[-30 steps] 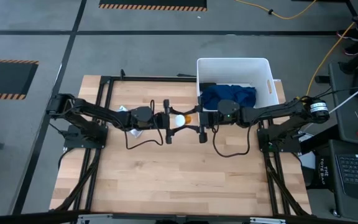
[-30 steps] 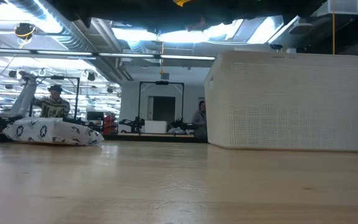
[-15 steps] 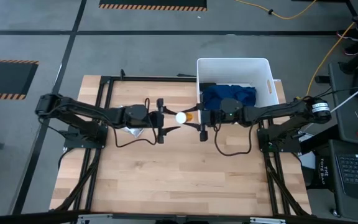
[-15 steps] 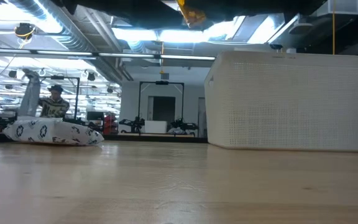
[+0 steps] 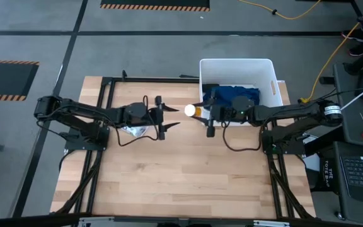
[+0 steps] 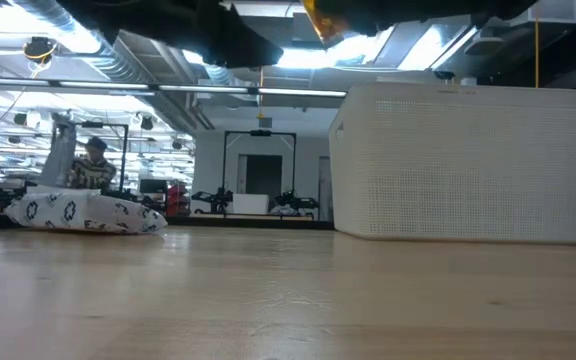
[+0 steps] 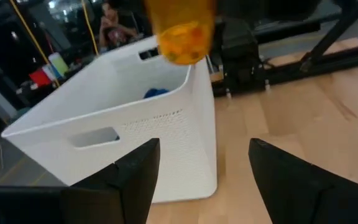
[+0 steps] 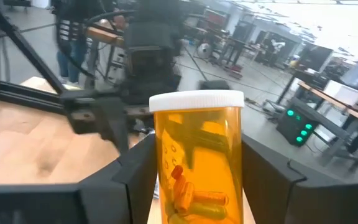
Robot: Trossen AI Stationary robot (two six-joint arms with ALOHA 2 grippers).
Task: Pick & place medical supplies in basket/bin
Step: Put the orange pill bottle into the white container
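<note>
Orange pill bottle (image 8: pixel 197 158), clamped in the right gripper (image 5: pixel 208 112), could strike the white tub (image 5: pixel 271 79) rim while the spread-open left gripper (image 5: pixel 161 118) waits.

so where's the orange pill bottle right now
In the high view the orange pill bottle is held in the right gripper, above the table just left of the white tub, facing the left gripper.
</note>
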